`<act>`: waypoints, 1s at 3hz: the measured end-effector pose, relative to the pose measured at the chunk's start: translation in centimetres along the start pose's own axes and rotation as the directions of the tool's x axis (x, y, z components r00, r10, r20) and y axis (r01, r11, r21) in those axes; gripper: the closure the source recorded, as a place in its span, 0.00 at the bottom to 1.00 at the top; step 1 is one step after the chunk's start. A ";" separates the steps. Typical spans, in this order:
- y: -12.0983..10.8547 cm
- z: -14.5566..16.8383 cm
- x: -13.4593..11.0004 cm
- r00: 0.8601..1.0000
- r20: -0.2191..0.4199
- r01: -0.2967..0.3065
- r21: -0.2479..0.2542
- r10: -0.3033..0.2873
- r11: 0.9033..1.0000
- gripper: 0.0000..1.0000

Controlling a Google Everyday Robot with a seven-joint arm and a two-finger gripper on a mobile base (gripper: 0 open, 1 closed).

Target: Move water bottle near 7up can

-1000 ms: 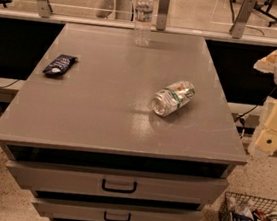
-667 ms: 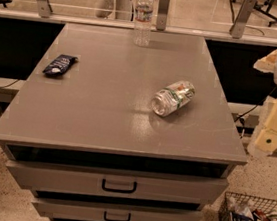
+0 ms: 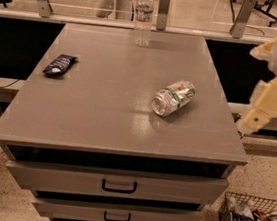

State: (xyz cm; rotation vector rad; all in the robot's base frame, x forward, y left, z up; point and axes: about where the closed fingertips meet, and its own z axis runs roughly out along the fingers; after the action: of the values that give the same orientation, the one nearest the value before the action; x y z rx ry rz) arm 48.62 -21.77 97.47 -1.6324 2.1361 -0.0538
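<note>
Water bottle point(image 3: 143, 16) stood upright at the far edge of the counter point(image 3: 101, 123), near its middle, white cap up. We noted the 7up can point(image 3: 173, 97) lying on its side toward the right half of the counter, well apart from the water bottle and nearer to us; its long axis ran diagonally, open-looking end toward the near left.

The tool point(image 3: 256, 114) hung off the counter's right edge, beside it and touching nothing, roughly level with the can. We could tell it was wide open, and it held nothing.

The relation that mattered, as we judged it: the bottle lay away to the far left of the tool, with the can sitting between the two but nearer the tool. A reach would likely have to pass behind the can rather than over it, since a nudge could set it rolling. The bottle's upright axis suggested a sideways approach.

A dark blue snack bag point(image 3: 60, 64) lay on the left side, out of the way.
</note>
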 end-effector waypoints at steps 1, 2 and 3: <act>-5.2 2.9 -2.0 0.995 0.100 -0.012 0.039 0.008 0.999 0.00; -10.5 4.1 -5.3 0.980 0.200 -0.026 0.084 0.009 0.996 0.00; -10.5 4.2 -5.3 0.979 0.201 -0.028 0.084 0.010 0.996 0.00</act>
State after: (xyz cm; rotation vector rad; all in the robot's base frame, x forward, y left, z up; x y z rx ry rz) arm 60.76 -19.01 98.58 -1.5008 1.9688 0.0240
